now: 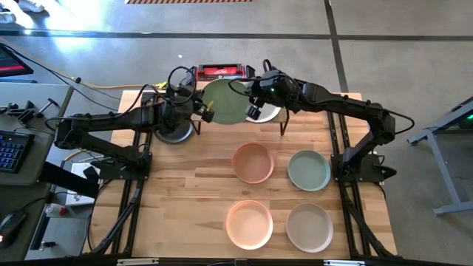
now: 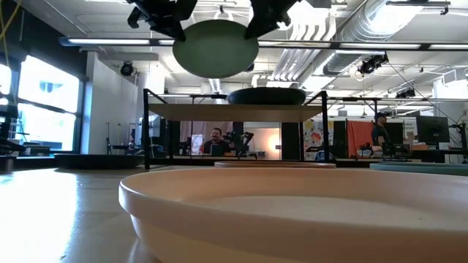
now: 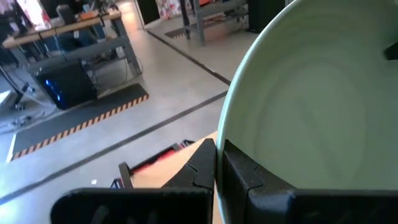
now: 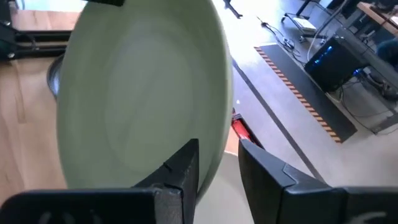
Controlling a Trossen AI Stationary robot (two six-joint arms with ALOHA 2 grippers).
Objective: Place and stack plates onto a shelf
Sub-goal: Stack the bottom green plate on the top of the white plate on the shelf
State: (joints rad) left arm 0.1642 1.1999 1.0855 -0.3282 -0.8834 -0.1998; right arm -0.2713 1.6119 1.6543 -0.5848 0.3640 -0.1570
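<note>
A pale green plate hangs tilted in the air above the shelf, between both grippers. My left gripper is shut on the plate's left rim. My right gripper is open at the right rim, one finger on either side of it; a strip of the white plate on the shelf shows between the rim and the outer finger. A white plate rests by its base on the shelf top, on its right half. On the table lie two peach-pink plates, another pale green plate and a beige plate. My left gripper pinches the green plate's rim on the side toward the table's left, one finger inside the dish and the other outside it. The fingers come in level from the left. The plate is lifted clear above the shelf.
A dark plate sits on the table just left of the shelf. A red-and-black device lies at the far edge behind the shelf. The near left part of the table is bare wood. People show in the room beyond.
</note>
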